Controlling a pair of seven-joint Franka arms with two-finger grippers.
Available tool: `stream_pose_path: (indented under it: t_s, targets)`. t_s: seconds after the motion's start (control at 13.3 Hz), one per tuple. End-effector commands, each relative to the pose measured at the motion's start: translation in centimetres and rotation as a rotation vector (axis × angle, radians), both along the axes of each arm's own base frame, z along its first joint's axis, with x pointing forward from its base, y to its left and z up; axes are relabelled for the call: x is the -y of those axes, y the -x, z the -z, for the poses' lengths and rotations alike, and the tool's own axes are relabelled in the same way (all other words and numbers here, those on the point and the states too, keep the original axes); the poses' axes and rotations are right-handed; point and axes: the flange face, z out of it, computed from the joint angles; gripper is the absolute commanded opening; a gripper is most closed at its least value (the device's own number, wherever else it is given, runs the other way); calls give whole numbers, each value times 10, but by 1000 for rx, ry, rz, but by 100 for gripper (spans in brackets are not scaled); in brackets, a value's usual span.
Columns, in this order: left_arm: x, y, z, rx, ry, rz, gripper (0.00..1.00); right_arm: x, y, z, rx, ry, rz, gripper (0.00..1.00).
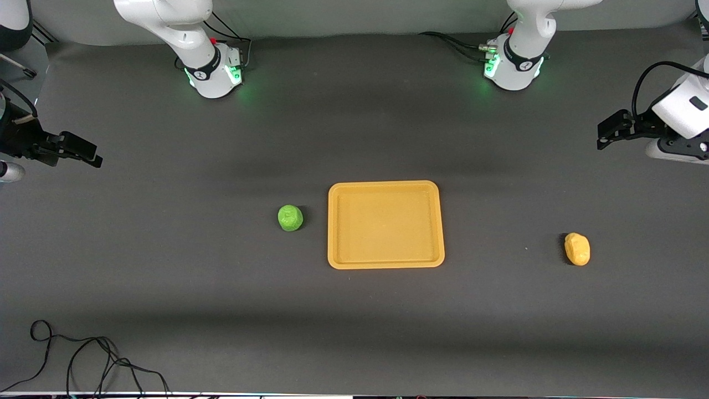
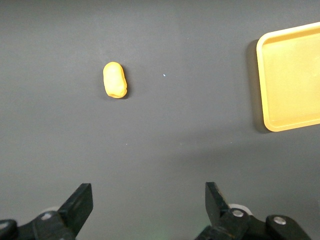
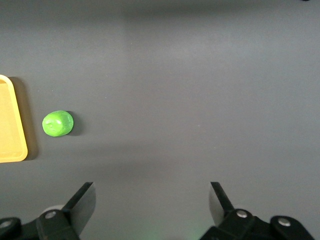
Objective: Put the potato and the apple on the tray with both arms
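The orange-yellow tray (image 1: 386, 262) lies flat in the middle of the table with nothing on it. The green apple (image 1: 290, 218) rests on the table beside the tray, toward the right arm's end. The yellow-orange potato (image 1: 577, 249) rests on the table toward the left arm's end, well apart from the tray. My right gripper (image 1: 88, 152) is open and empty, up in the air at the right arm's end; its wrist view shows the gripper (image 3: 151, 192), the apple (image 3: 58, 123) and the tray's rim (image 3: 20, 145). My left gripper (image 1: 606, 133) is open and empty over the left arm's end; its wrist view shows the gripper (image 2: 148, 192), the potato (image 2: 115, 80) and the tray (image 2: 267, 100).
A loose black cable (image 1: 83, 354) lies near the table's front edge at the right arm's end. The two arm bases (image 1: 213, 72) (image 1: 512, 69) with green lights stand along the table edge farthest from the front camera.
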Motion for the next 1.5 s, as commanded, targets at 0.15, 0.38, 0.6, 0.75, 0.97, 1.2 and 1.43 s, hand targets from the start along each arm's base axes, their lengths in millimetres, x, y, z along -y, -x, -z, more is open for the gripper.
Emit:
stream_pose_path:
  t_s: [0.15, 0.38, 0.6, 0.75, 0.97, 1.2, 1.43]
  targets:
    - [1, -4, -4, 5, -16, -6, 100, -2, 3, -9, 11, -21, -8, 100]
    - [1, -4, -4, 6, -16, -5, 100, 0, -1, -12, 18, -22, -5, 100]
    - [0, -4, -4, 5, -16, -6, 100, -4, -2, -11, 17, -21, -13, 100]
    - [0, -5, -2, 6, -16, -6, 100, -4, -2, -11, 17, -21, -13, 100]
    - [-5, -11, 10, 25, -15, -9, 100, -4, -2, -11, 17, -21, -14, 100]
    - [-24, -39, 57, -11, -10, -24, 100, -6, -2, -10, 14, -21, -19, 100]
    - [-36, -64, 106, -29, -60, 2, 100, -64, -5, -4, 14, -22, -73, 100]
